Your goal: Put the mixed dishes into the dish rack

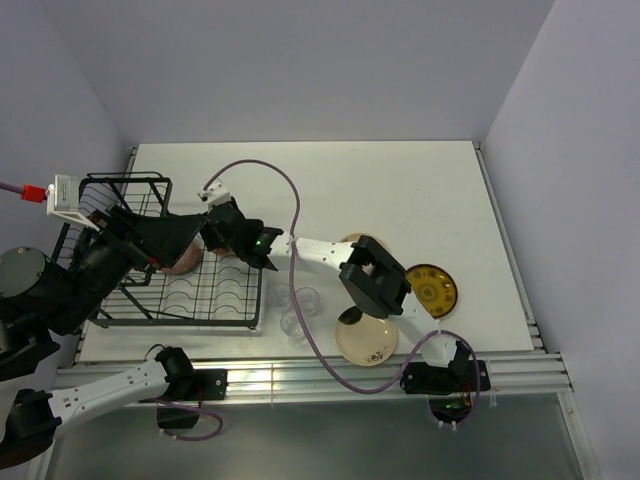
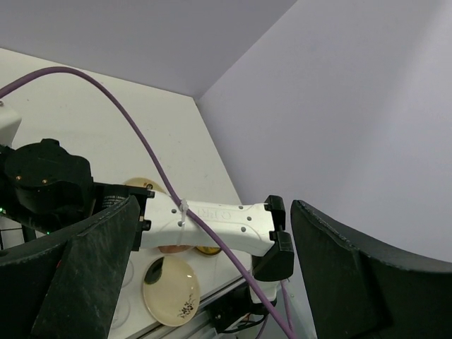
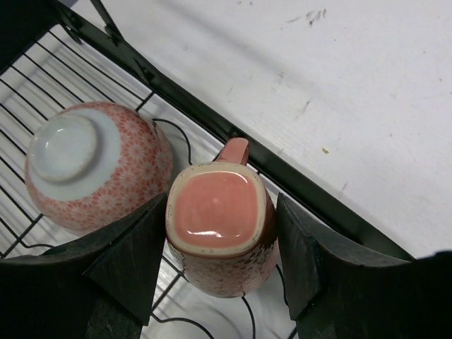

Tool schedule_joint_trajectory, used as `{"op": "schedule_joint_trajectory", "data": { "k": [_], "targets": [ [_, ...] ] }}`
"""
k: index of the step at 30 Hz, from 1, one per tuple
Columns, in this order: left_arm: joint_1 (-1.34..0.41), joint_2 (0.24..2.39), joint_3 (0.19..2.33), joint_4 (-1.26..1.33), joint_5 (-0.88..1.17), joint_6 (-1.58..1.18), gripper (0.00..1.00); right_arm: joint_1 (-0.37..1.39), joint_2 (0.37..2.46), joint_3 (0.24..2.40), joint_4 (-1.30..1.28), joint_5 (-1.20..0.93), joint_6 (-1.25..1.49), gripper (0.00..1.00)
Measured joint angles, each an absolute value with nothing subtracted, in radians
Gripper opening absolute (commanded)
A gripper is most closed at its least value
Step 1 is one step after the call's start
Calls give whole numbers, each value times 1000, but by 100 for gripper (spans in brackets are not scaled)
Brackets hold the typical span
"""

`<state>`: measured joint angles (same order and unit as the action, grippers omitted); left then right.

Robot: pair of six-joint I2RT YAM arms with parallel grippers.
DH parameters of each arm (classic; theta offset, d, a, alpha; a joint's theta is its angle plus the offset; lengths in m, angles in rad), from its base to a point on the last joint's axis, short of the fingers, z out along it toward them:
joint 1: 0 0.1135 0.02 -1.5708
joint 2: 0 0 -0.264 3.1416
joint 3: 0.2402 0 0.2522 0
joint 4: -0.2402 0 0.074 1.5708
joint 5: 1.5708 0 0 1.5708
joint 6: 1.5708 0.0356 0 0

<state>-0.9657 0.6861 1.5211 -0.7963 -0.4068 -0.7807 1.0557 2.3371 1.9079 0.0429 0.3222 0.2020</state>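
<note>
The black wire dish rack [image 1: 215, 300] stands at the table's left. My right gripper [image 1: 228, 240] reaches into it and is shut on an upside-down pink mug [image 3: 219, 226], a finger on each side, handle toward the rack's rim [image 3: 183, 92]. A pink bowl [image 3: 92, 166] sits upside down on the wires just beside it. My left gripper [image 1: 185, 240] hovers over the rack, open and empty [image 2: 214, 205]. On the table lie a cream floral plate [image 1: 367, 340], a yellow-and-dark plate [image 1: 432, 288] and two clear glasses [image 1: 305, 298]. Another cream plate [image 1: 352, 240] is mostly hidden by the right arm.
The right arm's white link [image 2: 212, 226] and purple cable [image 1: 290, 195] stretch across the table toward the rack. The raised basket end [image 1: 125, 195] stands at the rack's far left. Walls close in the table on three sides.
</note>
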Motion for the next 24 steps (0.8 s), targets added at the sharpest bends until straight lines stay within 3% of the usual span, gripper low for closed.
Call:
{"op": "schedule_joint_trajectory", "data": {
  "k": [2, 9, 11, 12, 14, 15, 17, 19, 24],
  "targets": [
    [-966, 677, 1511, -793, -407, -783, 94, 1063, 2346, 1913, 55, 324, 200, 0],
    [-966, 669, 1502, -791, -407, -793, 94, 1074, 2377, 1931, 61, 324, 226, 16],
    [-966, 669, 1502, -791, -407, -796, 95, 1079, 2378, 1931, 60, 324, 232, 31],
    [-966, 669, 1502, -791, -407, -797, 96, 1082, 2378, 1931, 60, 324, 235, 47],
    [-966, 669, 1502, -791, -407, -798, 96, 1084, 2378, 1930, 60, 326, 242, 60],
    [-966, 669, 1502, -791, -407, -798, 96, 1084, 2378, 1927, 62, 326, 246, 74],
    [-966, 669, 1502, -790, -406, -797, 96, 1085, 2374, 1911, 73, 325, 258, 82],
    [-966, 669, 1502, -789, -405, -797, 96, 1085, 2360, 1864, 85, 321, 276, 99],
    [-965, 672, 1502, -770, -393, -792, 97, 1089, 2285, 1715, 93, 298, 299, 100]
  ]
}}
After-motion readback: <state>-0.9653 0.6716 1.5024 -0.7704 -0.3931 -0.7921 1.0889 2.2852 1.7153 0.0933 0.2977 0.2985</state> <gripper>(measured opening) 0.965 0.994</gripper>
